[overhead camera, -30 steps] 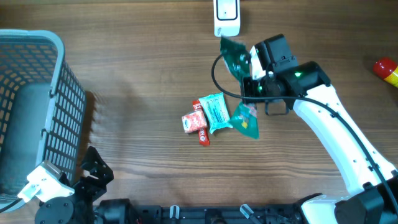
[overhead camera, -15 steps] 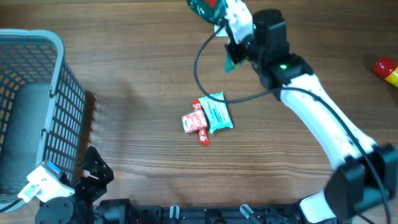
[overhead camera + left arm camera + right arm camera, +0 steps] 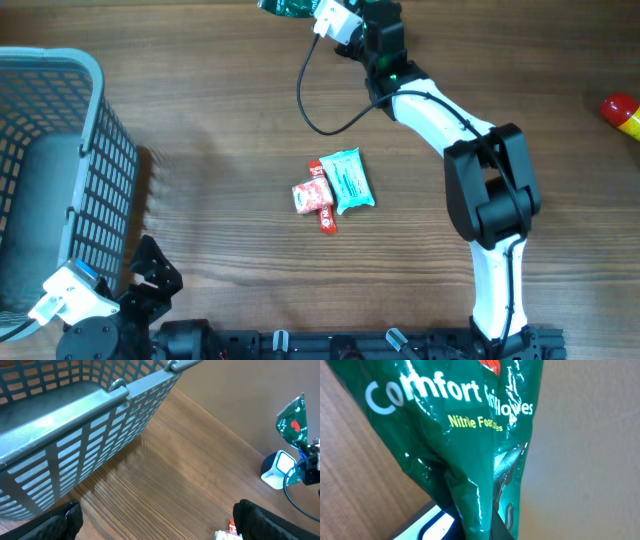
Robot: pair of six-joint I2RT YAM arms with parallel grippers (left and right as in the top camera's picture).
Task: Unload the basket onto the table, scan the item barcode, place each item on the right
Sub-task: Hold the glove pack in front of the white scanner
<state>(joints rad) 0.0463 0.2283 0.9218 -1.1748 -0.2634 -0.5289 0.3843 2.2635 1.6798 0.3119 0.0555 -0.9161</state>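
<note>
Lifting the pack [image 3: 285, 8] off the table [image 3: 200, 150], we are presenting it above the far-edge scanner [image 3: 276, 469], right fingers [image 3: 325, 16] pinching it, left fingers [image 3: 270, 515] wide.

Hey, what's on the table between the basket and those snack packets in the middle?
Nothing. In the overhead view, only bare table lies between the basket and the packets.

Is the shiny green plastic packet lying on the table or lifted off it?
Lifted: the right gripper pinches the green packet from the side; in the left wrist view it stands in the air near the white scanner.
</note>
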